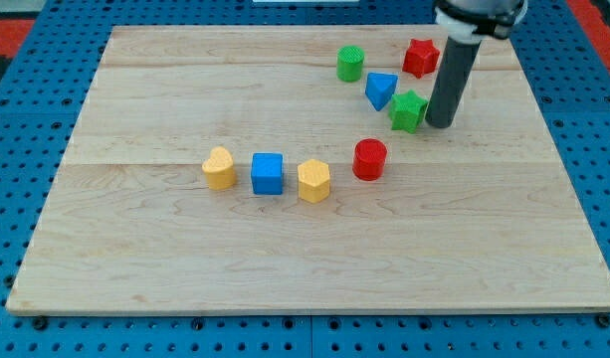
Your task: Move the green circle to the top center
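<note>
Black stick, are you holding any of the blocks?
No, nothing is held. My tip has no claw; it only pushes. It stands just to the view's right of the green star, close beside it, and the green circle sits apart, untouched.

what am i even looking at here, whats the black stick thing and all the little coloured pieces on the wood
This is one camera picture looking down at an angle on a robot's work area. The black stick is a straight dark rod on the end of a robot arm; it has no claw and holds nothing. Its lower end, my tip, slides over the pale wooden board and pushes blocks around.

Eight small blocks lie on the board. Near the view's top right are a green round block, a red star-shaped block, a blue triangular block and a green star-shaped block. My tip sits just to the view's right of that green star. Lower down, in a loose row, are a yellow heart-shaped block, a blue cube, a yellow hexagonal block and a red round block.
</note>
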Available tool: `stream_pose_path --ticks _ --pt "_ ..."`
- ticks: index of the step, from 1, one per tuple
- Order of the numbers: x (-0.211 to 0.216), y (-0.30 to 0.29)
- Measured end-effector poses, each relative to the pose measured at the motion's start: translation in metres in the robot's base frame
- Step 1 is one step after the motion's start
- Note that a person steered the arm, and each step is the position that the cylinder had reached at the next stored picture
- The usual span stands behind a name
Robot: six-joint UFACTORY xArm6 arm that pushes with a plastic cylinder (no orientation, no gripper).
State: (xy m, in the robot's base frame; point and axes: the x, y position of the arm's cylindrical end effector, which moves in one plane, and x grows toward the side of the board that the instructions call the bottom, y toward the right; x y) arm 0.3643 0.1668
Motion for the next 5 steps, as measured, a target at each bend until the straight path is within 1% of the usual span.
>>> stream_pose_path --ticks 1,2,3,4,5 --pt "-0.024 -0.026" --pt "-0.003 -0.039" --pt "0.016 -0.022" --pt "0.034 0.097" --pt "0.069 0.171"
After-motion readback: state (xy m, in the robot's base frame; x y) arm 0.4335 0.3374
